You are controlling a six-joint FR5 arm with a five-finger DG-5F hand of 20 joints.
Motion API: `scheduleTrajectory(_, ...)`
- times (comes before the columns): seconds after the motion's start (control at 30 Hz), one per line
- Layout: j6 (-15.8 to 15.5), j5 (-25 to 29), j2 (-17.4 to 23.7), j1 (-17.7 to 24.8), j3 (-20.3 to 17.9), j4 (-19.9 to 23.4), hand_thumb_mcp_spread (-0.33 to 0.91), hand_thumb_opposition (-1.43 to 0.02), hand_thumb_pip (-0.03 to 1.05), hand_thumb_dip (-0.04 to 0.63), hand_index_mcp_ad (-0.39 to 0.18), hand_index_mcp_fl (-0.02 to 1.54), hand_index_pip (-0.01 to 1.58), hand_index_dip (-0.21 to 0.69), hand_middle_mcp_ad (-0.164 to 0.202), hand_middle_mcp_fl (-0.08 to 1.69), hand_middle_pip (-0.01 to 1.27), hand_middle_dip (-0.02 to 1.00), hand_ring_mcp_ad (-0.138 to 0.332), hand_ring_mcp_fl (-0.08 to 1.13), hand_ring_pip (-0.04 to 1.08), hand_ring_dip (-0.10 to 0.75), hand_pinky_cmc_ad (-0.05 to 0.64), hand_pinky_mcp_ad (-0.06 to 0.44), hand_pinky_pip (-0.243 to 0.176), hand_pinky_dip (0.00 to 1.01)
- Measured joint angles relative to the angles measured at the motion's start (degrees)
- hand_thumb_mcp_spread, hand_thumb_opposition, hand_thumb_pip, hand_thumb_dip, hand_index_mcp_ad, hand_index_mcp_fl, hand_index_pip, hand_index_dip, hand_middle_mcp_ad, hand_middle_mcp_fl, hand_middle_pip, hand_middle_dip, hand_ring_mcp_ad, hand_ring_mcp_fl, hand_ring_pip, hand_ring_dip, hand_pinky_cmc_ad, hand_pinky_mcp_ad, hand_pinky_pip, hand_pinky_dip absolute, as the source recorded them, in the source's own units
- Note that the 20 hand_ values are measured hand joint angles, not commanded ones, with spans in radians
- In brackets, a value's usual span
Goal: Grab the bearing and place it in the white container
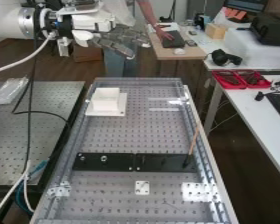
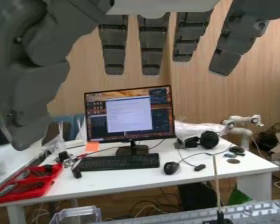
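Grey metal, peppered with holes, makes up the bench (image 1: 117,137), with a similar perforated table (image 1: 51,102) to its left and a crumpled plastic bag (image 1: 9,91) on that. Over on the right stands a white desk (image 1: 254,117) bearing red trays (image 1: 240,79) and black headphones (image 1: 222,58). The wrist view looks onto a monitor (image 2: 127,112) and a keyboard (image 2: 117,162), in front of a pale wood wall (image 2: 190,95).

Across the near part of the bench lies a flat black bar (image 1: 160,162), the smaller nut (image 1: 82,158) and the larger nut (image 1: 104,158) standing near its left end. A thin stick (image 1: 193,140) leans up at the right end, dark tip down. A clear plastic box (image 2: 77,215) is cut off by the wrist view's edge.

I can't make out the bottom of the white container (image 1: 105,100) — its walls hide it — and I cannot tell where the bearing is, nor which way it faces. The container itself sits upright at the bench's far left, on a flat white base (image 1: 122,106); it looks roughly square, with no clear long axis.

The hand (image 1: 121,40) hangs high above the bench's left side, spread wide — fingers (image 2: 152,47) straight, the thumb well apart from them.
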Motion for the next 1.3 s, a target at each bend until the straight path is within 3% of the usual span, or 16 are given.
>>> scheduleTrajectory(0.6, -3.47, -14.48, -3.75, -11.74, 11.76, -6.15, 0.25, -0.68, 0.46, 0.115, -0.127, 0.21, 0.11, 0.063, 0.059, 0.11, 0.13, 0.20, 0.126, 0.00, 0.10, 0.084, 0.361, 0.293, -0.061, 0.29)
scheduleTrajectory(1.3, -2.67, -21.70, -6.30, -15.69, 15.63, -8.39, 0.25, -0.68, 0.47, 0.113, -0.126, 0.21, 0.10, 0.054, 0.056, 0.12, 0.13, 0.20, 0.126, 0.00, 0.10, 0.084, 0.361, 0.295, -0.061, 0.27)
